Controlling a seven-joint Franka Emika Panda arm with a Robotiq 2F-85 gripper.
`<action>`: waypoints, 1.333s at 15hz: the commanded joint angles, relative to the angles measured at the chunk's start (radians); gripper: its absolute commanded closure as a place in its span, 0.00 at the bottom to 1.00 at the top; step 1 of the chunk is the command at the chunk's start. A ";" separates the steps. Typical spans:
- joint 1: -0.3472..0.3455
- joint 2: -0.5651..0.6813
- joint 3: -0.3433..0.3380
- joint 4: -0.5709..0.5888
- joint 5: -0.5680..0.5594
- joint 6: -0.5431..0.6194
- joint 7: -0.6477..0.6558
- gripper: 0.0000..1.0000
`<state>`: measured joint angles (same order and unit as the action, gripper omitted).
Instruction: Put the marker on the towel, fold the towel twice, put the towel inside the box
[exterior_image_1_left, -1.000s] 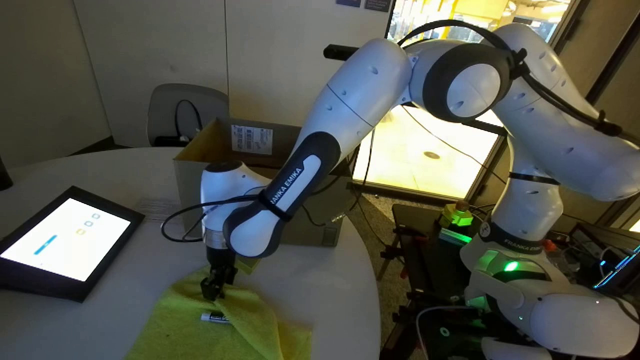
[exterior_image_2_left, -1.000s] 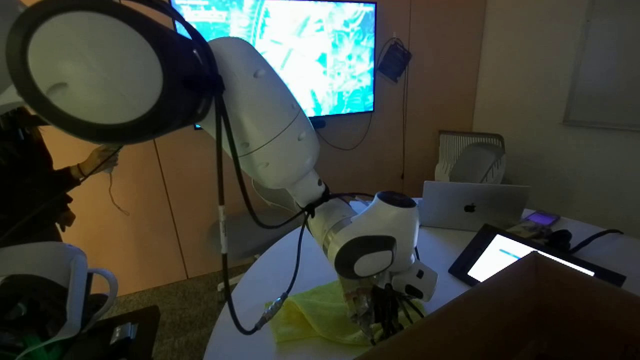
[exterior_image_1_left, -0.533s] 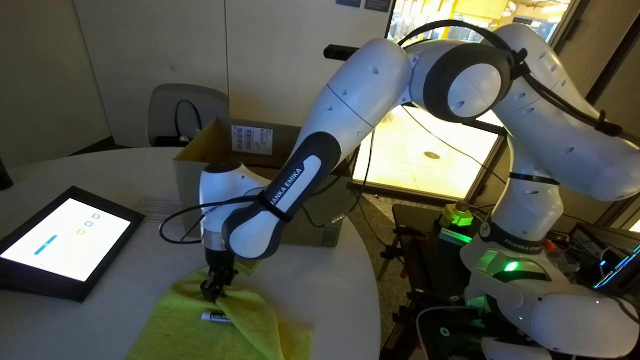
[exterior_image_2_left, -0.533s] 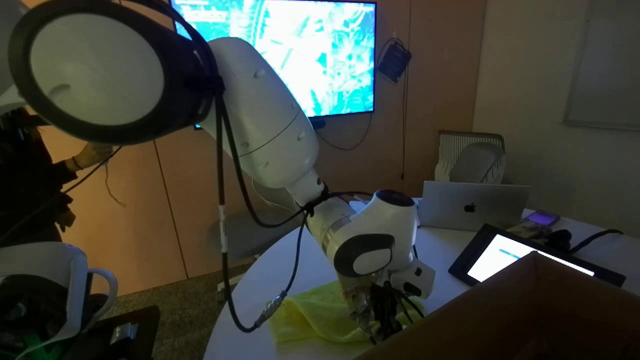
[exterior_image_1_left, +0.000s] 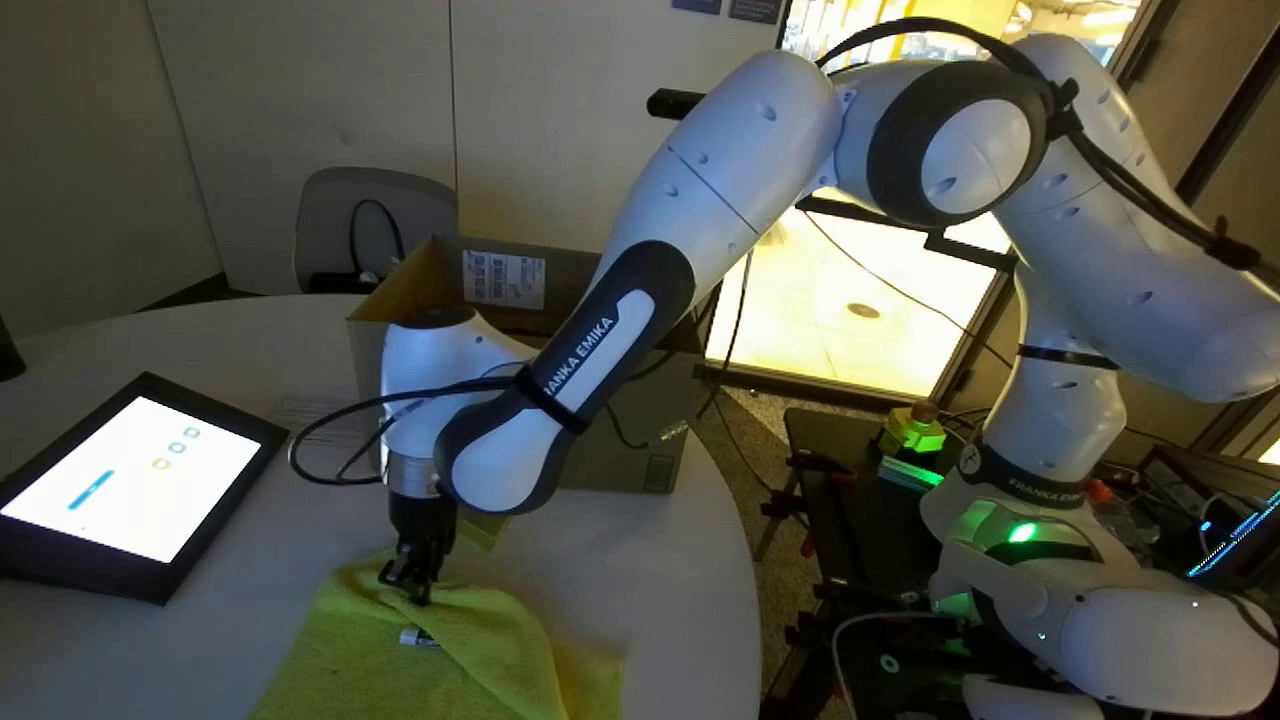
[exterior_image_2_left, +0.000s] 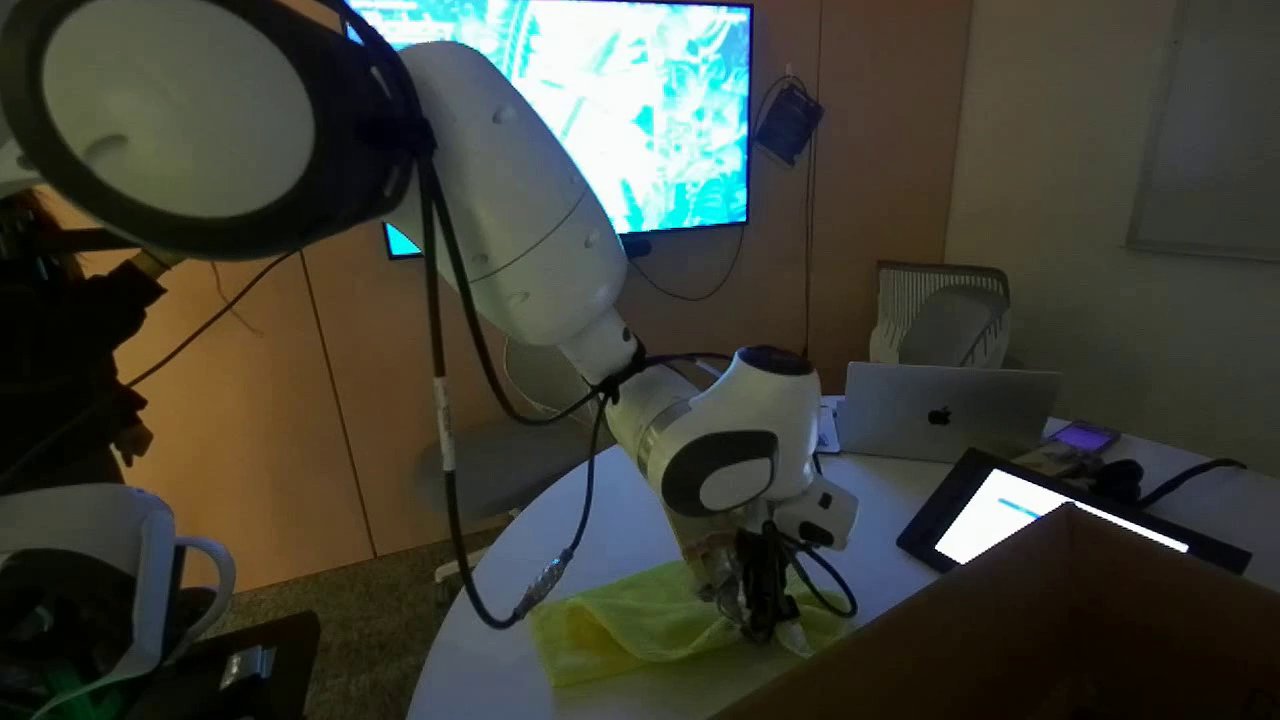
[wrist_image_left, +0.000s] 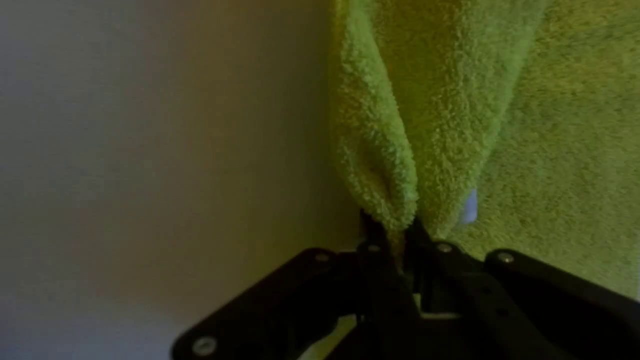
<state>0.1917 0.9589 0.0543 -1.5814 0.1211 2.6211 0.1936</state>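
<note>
The yellow-green towel (exterior_image_1_left: 360, 670) lies on the table with a corner folded over; it also shows in an exterior view (exterior_image_2_left: 630, 620) and the wrist view (wrist_image_left: 575, 140). My gripper (exterior_image_1_left: 406, 586) points down at the towel's far edge. In the wrist view, its fingers (wrist_image_left: 395, 237) are shut on a pinched fold of towel. The marker (exterior_image_1_left: 416, 637) lies on the towel, mostly under the fold. Only its whitish end and a dark bit show; in the wrist view only the pale end (wrist_image_left: 469, 207) shows. The open cardboard box (exterior_image_1_left: 620, 455) stands behind the gripper; it also shows in an exterior view (exterior_image_2_left: 940, 640).
A black-framed tablet (exterior_image_1_left: 130, 480) with a bright screen lies beside the towel and box. A laptop (exterior_image_2_left: 945, 410) and a phone (exterior_image_2_left: 1085, 436) lie further along the round table (exterior_image_1_left: 680, 590). A cable loop (exterior_image_1_left: 310, 450) hangs from the arm. A person (exterior_image_2_left: 70, 350) stands to one side.
My gripper has risen slightly and shifted a little toward the tablet side, still on the towel. The towel's fold now covers more of the marker.
</note>
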 joint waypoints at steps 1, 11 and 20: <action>0.020 -0.091 0.032 -0.068 -0.022 0.040 -0.034 0.91; 0.133 0.013 0.106 0.022 -0.012 0.003 -0.008 0.93; 0.139 0.064 0.091 0.155 0.123 0.053 0.216 0.92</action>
<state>0.3300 0.9885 0.1575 -1.4936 0.2058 2.6485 0.3384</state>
